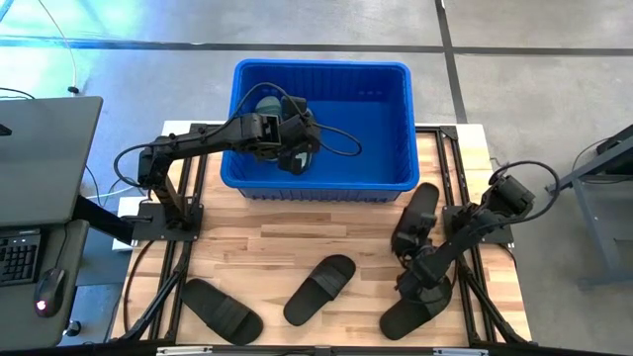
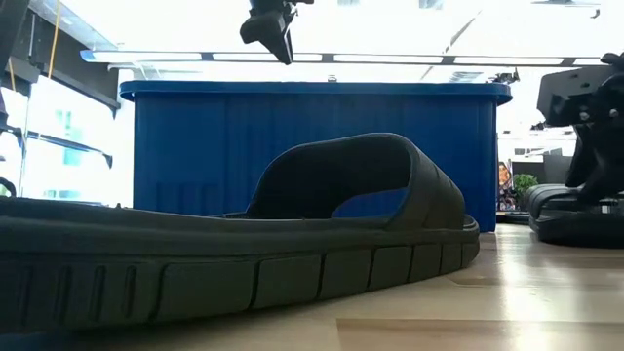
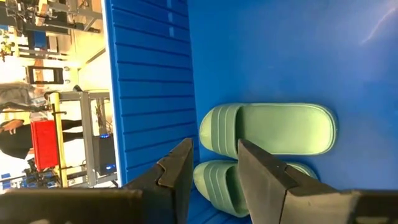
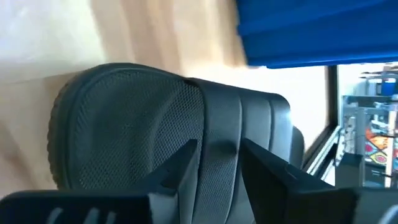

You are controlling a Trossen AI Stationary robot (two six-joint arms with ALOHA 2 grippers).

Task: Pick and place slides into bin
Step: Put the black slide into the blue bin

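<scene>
We note the left gripper (image 1: 297, 148) open, empty, over the blue bin (image 1: 396, 178), above two green slides (image 3: 273, 130) inside. Right gripper (image 4: 217, 162) open, straddling a black slide (image 4: 124, 118) beside the bin.

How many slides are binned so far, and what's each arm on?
Done: two green slides lie in the bin. In hand: left gripper open above them, empty; right gripper at a black slide. Left: four black slides on the table.
</scene>
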